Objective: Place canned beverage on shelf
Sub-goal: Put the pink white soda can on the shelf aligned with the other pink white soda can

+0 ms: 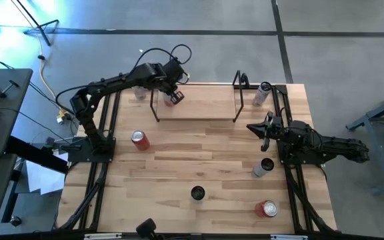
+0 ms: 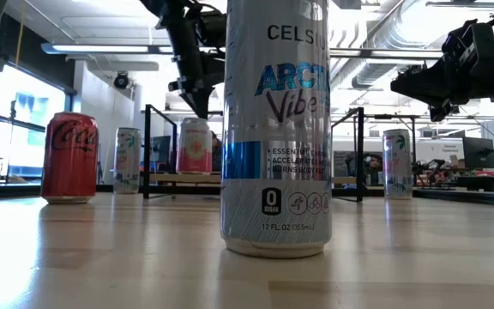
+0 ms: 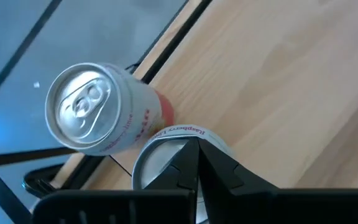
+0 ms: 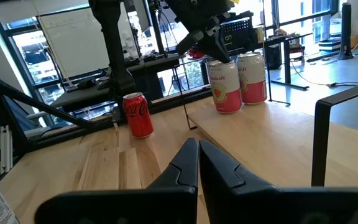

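High view: left gripper (image 1: 173, 95) clenched, empty, directly above upright pink-and-white can (image 1: 175, 99) standing on light-wood plank shelf (image 1: 199, 107)

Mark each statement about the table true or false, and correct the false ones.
1. The Coca-Cola can stands on the shelf. False: it stands on the tabletop, in front of the shelf.
2. The left gripper has its jaws shut over the top of the pink-and-white can. True.
3. The right gripper holds a can. False: its jaws are shut on nothing.
4. The pink-and-white can stands upright at the shelf's left end. True.
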Motion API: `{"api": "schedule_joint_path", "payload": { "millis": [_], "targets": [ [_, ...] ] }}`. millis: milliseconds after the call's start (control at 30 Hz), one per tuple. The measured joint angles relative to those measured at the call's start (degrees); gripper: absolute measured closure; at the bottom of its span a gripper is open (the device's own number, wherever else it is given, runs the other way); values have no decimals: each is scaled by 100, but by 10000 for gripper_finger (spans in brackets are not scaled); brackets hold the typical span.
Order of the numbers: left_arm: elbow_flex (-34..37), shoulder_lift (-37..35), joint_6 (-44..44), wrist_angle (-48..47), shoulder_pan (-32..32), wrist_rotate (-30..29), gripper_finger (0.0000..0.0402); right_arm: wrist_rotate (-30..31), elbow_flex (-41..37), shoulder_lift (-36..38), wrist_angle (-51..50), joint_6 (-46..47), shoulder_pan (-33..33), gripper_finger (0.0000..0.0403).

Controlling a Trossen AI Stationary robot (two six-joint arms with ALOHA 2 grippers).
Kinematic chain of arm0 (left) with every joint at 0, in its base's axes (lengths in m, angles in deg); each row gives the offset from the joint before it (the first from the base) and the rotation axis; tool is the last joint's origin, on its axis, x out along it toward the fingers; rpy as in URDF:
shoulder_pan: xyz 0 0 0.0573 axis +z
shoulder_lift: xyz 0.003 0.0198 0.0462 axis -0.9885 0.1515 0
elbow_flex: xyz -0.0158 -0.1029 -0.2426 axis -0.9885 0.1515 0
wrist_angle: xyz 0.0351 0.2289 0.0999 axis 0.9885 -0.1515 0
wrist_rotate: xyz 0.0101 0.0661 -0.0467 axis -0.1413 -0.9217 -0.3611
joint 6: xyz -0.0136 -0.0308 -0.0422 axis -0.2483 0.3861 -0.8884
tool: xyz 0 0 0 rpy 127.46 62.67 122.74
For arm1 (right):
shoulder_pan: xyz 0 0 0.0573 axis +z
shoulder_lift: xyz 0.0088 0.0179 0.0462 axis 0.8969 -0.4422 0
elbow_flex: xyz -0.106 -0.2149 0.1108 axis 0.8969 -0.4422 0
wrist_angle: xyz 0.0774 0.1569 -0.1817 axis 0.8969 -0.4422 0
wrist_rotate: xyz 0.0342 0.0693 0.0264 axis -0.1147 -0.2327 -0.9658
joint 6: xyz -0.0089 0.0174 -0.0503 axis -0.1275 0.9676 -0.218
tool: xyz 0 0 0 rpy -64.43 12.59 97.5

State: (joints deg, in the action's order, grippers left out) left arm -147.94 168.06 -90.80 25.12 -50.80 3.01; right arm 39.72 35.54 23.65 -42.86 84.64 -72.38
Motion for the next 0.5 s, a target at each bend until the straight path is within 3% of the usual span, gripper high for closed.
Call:
{"api": "schedule_joint_path", "payload": {
  "millis": [500],
  "targets": [
    [20,-269,206,-52,-158,-165,401,0,-1,1,0,0,-1,402]
  ]
}}
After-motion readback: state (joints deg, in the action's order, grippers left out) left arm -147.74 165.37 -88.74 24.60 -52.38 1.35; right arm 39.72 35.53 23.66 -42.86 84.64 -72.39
